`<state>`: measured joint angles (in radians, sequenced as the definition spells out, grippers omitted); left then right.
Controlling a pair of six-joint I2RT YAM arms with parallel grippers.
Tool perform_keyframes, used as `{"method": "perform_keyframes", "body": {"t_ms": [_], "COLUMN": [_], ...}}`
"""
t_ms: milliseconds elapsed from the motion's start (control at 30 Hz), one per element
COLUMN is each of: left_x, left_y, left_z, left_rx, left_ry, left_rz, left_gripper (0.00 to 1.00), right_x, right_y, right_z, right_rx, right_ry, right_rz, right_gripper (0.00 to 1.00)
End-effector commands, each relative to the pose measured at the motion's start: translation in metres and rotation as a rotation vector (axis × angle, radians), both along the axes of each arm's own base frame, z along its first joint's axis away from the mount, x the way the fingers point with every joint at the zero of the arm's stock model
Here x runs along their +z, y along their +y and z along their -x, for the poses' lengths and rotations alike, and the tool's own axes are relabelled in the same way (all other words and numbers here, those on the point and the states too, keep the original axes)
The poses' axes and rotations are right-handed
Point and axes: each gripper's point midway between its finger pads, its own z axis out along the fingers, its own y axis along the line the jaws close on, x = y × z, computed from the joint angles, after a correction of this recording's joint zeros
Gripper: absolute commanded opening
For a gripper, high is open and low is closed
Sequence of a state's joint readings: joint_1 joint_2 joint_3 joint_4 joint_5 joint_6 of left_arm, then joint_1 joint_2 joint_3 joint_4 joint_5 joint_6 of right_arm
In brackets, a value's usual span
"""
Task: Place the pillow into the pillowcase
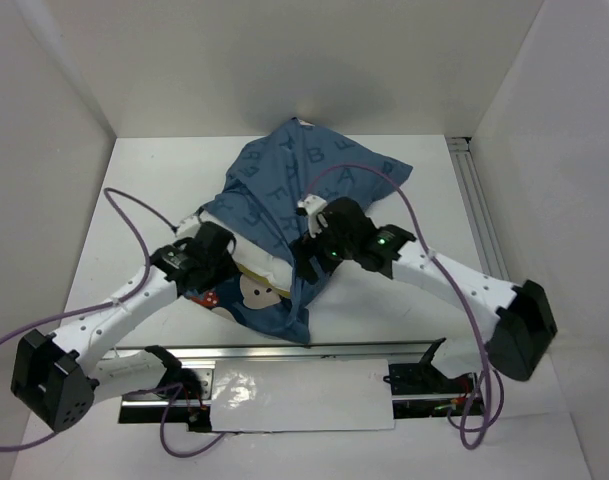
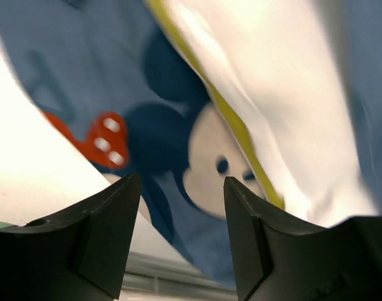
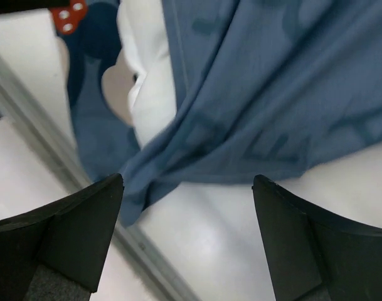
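Pillowcase (image 1: 304, 190) heaped on table (image 1: 154, 180): blue cloth printed with darker letters, far end bunched high, near end trailing to a loose point. Pillow (image 1: 259, 268) mostly inside pillowcase; white end bulges out of pillowcase's near-left mouth, with yellow trim (image 2: 234, 119) along the exposed edge. Mouse face (image 2: 212, 163) and red bow (image 2: 106, 141) printed on pillowcase cloth, face just beside that trim, bow further left.

Left gripper (image 1: 219, 258) at pillowcase's left side, by the mouth. Jaws spread, nothing between them. Hovers close over the printed cloth and the pillow end in the left wrist view.

Right gripper (image 1: 309, 255) at pillowcase's right side, above the near fold. Jaws spread wide, pinching nothing. Past them in the right wrist view, a drooping fold of pillowcase, with a strip of white pillow at its left.

Cannot tell whether any fingertip touches the cloth.

Rail (image 1: 314, 352) on pillowcase's near side, just past the trailing point, running left to right
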<state>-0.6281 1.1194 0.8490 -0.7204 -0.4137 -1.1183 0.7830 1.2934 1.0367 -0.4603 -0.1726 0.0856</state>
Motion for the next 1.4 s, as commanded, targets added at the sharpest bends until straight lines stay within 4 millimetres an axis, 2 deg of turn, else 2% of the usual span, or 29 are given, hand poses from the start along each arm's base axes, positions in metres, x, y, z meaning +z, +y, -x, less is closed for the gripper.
{"method": "perform_keyframes", "body": {"t_ms": [0, 33, 67, 100, 133, 167, 200, 233, 300, 333, 367, 400, 433, 500, 533, 567, 600, 667, 700, 733, 767, 867, 900, 1033, 1133, 1200, 1233, 1267, 1367], "left_x": [-0.003, -0.004, 0.0, -0.001, -0.002, -0.004, 0.003, -0.002, -0.007, -0.005, -0.008, -0.021, -0.016, -0.025, -0.031, -0.032, -0.033, -0.04, -0.04, -0.04, -0.04, -0.036, -0.037, -0.034, -0.033, -0.037, -0.031, -0.031, -0.027], "left_y": [0.037, 0.041, 0.044, 0.046, 0.048, 0.048, 0.048, 0.05, 0.053, 0.052, 0.055, 0.058, 0.062, 0.064, 0.062, 0.067, 0.064, 0.069, 0.069, 0.069, 0.071, 0.073, 0.076, 0.074, 0.074, 0.073, 0.073, 0.071, 0.058], "left_z": [-0.015, -0.021, -0.036, -0.04, -0.042, -0.047, -0.057, -0.061, -0.071, -0.08, -0.085, -0.087, -0.098, -0.103, -0.107, -0.11, -0.114, -0.116, -0.116, -0.118, -0.118, -0.126, -0.127, -0.139, -0.153, -0.162, -0.171, -0.175, -0.187], "left_rx": [0.162, 0.136, 0.142, 0.139, 0.131, 0.124, 0.119, 0.116, 0.119, 0.108, 0.111, 0.123, 0.127, 0.126, 0.115, 0.129, 0.108, 0.114, 0.114, 0.113, 0.109, 0.117, 0.126, 0.108, 0.101, 0.092, 0.09, 0.075, 0.016], "left_ry": [0.028, 0.021, -0.021, -0.032, -0.035, -0.034, -0.075, -0.078, -0.091, -0.119, -0.122, -0.087, -0.107, -0.084, -0.064, -0.059, -0.067, -0.053, -0.053, -0.067, -0.066, -0.104, -0.111, -0.158, -0.164, -0.169, -0.195, -0.2, -0.232], "left_rz": [0.076, 0.082, 0.134, 0.147, 0.157, 0.167, 0.194, 0.185, 0.201, 0.201, 0.193, 0.185, 0.18, 0.183, 0.193, 0.191, 0.196, 0.198, 0.198, 0.2, 0.201, 0.192, 0.192, 0.199, 0.194, 0.187, 0.19, 0.191, 0.218], "left_gripper": [0.67, 0.66, 0.62, 0.62, 0.58, 0.58, 0.56, 0.54, 0.44, 0.34, 0.26, 0.17, 0.13, 0.08, 0.05, 0.03, 0.0, 0.0, 0.0, 0.0, 0.0, 0.0, 0.0, 0.0, 0.0, 0.0, 0.0, 0.0, 0.0], "right_x": [0.038, 0.022, 0.038, 0.041, 0.026, 0.04, 0.038, 0.022, 0.025, 0.007, 0.005, 0.007, -0.01, -0.005, -0.008, -0.021, -0.016, -0.021, -0.012, -0.01, 0.002, 0.017, 0.028, 0.043, 0.052, 0.073, 0.076, 0.075, 0.091], "right_y": [0.036, 0.044, 0.057, 0.07, 0.08, 0.094, 0.1, 0.112, 0.127, 0.134, 0.139, 0.146, 0.149, 0.16, 0.164, 0.167, 0.172, 0.176, 0.18, 0.181, 0.185, 0.191, 0.193, 0.199, 0.206, 0.209, 0.216, 0.215, 0.221], "right_z": [-0.049, -0.06, -0.07, -0.072, -0.079, -0.084, -0.091, -0.095, -0.104, -0.106, -0.11, -0.115, -0.12, -0.132, -0.135, -0.138, -0.142, -0.148, -0.151, -0.152, -0.153, -0.14, -0.135, -0.116, -0.093, -0.074, -0.058, -0.052, -0.025], "right_rx": [0.055, 0.061, 0.075, 0.085, 0.115, 0.138, 0.162, 0.189, 0.221, 0.259, 0.265, 0.275, 0.276, 0.262, 0.262, 0.267, 0.264, 0.241, 0.229, 0.221, 0.201, 0.237, 0.258, 0.299, 0.357, 0.409, 0.447, 0.458, 0.513], "right_ry": [-0.26, -0.245, -0.3, -0.314, -0.32, -0.358, -0.383, -0.378, -0.401, -0.384, -0.394, -0.408, -0.397, -0.419, -0.42, -0.401, -0.413, -0.393, -0.407, -0.407, -0.419, -0.419, -0.425, -0.412, -0.386, -0.389, -0.388, -0.372, -0.337], "right_rz": [0.007, 0.049, 0.037, 0.031, 0.076, 0.063, 0.084, 0.109, 0.103, 0.121, 0.124, 0.111, 0.143, 0.133, 0.133, 0.15, 0.139, 0.113, 0.089, 0.078, 0.041, -0.009, -0.038, -0.075, -0.108, -0.152, -0.171, -0.186, -0.265], "right_gripper": [0.91, 0.91, 0.9, 0.88, 0.85, 0.83, 0.8, 0.77, 0.75, 0.72, 0.71, 0.71, 0.71, 0.7, 0.7, 0.7, 0.67, 0.49, 0.36, 0.08, 0.01, 0.0, 0.0, 0.0, 0.0, 0.0, 0.0, 0.0, 0.0]}}
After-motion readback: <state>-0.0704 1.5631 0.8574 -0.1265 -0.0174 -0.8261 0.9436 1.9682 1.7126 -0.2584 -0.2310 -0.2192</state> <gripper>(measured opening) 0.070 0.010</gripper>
